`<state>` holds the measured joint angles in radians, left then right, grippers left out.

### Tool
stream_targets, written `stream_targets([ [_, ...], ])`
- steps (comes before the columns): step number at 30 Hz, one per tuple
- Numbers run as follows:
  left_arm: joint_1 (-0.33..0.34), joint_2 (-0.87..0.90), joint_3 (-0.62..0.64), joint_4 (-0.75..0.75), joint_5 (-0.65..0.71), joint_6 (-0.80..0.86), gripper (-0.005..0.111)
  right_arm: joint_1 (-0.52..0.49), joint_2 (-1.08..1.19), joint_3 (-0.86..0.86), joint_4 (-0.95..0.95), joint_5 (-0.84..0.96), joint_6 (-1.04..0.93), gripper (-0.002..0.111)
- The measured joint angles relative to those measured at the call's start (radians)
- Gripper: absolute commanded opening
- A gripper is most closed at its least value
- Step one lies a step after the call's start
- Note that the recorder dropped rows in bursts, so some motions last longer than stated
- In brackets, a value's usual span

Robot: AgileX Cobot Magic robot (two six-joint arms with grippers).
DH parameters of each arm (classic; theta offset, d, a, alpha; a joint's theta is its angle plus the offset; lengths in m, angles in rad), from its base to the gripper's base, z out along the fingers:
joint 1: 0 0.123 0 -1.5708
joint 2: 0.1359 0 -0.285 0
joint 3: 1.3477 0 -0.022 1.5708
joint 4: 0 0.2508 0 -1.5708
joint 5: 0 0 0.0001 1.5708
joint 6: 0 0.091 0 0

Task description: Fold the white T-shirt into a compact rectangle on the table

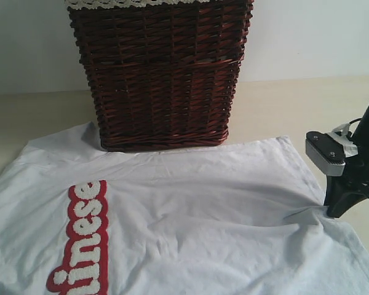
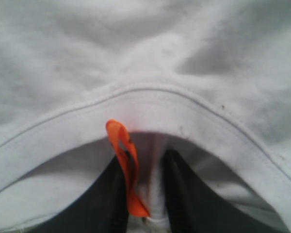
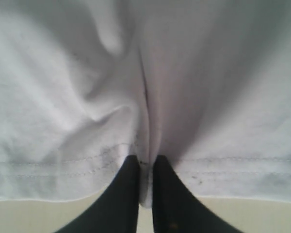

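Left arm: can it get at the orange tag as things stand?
Probably yes: the orange tag hangs uncovered at the collar of the shirt, right between the left gripper's fingers, which are still part open there.

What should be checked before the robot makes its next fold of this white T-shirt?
1. Right hand pinches the white T-shirt at its hem: ok.
2. Left hand grips the collar beside the orange tag: not yet, its fingers are apart.
3. Cloth lies smooth: not ok, it bunches at the right hand.
4. Shirt free of the wicker basket: cannot tell; its far edge meets the basket's base.
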<state>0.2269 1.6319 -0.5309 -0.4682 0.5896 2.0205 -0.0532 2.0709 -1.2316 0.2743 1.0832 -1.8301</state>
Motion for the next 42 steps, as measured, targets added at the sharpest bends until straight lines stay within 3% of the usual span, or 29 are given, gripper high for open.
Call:
stream_targets([
  [13,0.000,0.000,0.000,-0.006,0.000,0.000,0.025,0.000,0.000,0.000,0.000,0.004,0.003,0.000],
  [15,0.000,0.000,0.000,-0.014,-0.004,0.000,0.019,0.000,0.000,0.000,0.000,0.004,0.003,0.000],
  [17,0.000,0.000,0.002,-0.025,-0.016,-0.003,0.003,0.000,0.000,0.000,-0.002,0.004,0.010,0.000],
  [18,0.000,0.000,0.002,-0.032,-0.027,-0.009,0.000,0.000,0.000,0.000,-0.004,0.004,0.021,0.000],
  [23,-0.001,-0.076,0.004,-0.036,-0.118,-0.042,0.000,0.002,-0.050,0.002,-0.008,0.006,0.138,0.000],
  [28,-0.005,-0.237,-0.032,0.057,-0.103,-0.197,0.000,0.004,-0.238,0.005,-0.020,0.008,0.213,0.000],
  [32,-0.008,-0.356,-0.124,0.266,0.099,-0.457,0.000,0.005,-0.423,-0.022,-0.037,0.076,0.329,0.000],
  [35,-0.008,-0.456,-0.204,0.344,0.223,-0.540,0.000,0.005,-0.558,-0.063,-0.035,0.099,0.368,0.000],
  [42,-0.008,-0.710,-0.439,0.344,0.057,-0.463,0.000,0.005,-0.773,-0.160,-0.027,0.031,0.382,0.000],
])
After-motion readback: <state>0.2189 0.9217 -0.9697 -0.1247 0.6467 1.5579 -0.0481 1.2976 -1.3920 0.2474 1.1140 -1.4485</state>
